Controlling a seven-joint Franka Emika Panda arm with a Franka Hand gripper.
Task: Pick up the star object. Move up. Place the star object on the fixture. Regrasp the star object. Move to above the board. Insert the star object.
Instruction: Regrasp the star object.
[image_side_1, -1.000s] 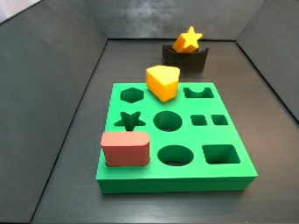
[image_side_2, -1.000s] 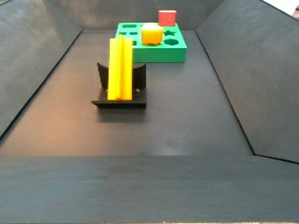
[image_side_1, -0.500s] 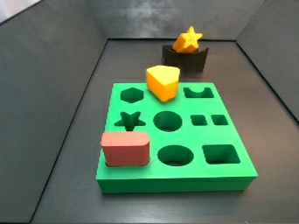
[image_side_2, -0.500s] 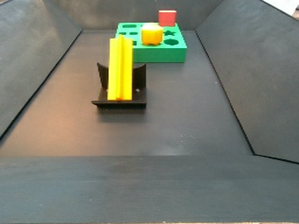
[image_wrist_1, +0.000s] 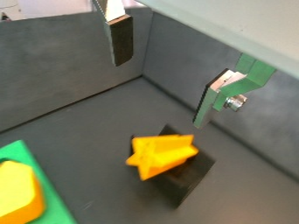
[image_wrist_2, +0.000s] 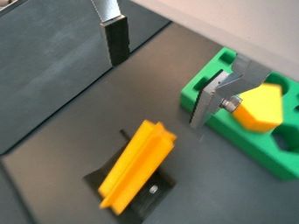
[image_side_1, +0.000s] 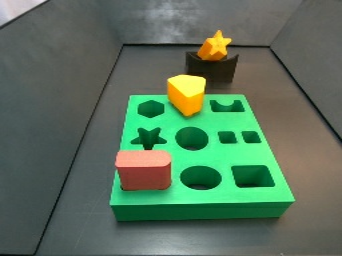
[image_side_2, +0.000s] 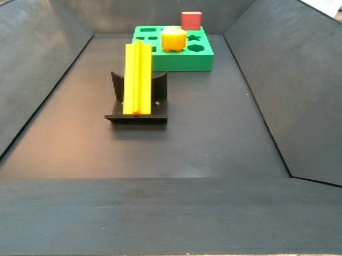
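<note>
A: Where is the star object (image_wrist_1: 163, 155) right now?

B: It rests in the notch of the fixture (image_wrist_1: 184, 182), leaning with its long axis tilted and one star face turned toward the board (image_side_1: 201, 150). In a side view it shows as a long yellow-orange bar (image_side_2: 136, 76) across the fixture (image_side_2: 135, 112), with the board (image_side_2: 181, 52) beyond it.

A: And the hand?

B: The hand (image_wrist_1: 163, 77) hangs above the fixture, spread wide, with nothing between its fingers (image_wrist_1: 121, 39). Both wrist views show the silver plates well apart and clear of the piece (image_wrist_2: 135, 164). Neither side view shows the hand at all.

A: So what does the regrasp depend on?

B: The star object sits below the hand and, as I judge it, slightly off the midline between the fingers (image_wrist_2: 115, 38). The bar's long axis seems to run roughly crosswise to the line joining the two plates, though the slanted wrist angle makes that hard to settle. If so, a descent would let the pads close on the ridged sides.

A: Anything else on the board?

B: A yellow wedge block (image_side_1: 186, 94) and a pink-red block (image_side_1: 142, 170) sit on it; the star hole (image_side_1: 148, 137) is open.
</note>
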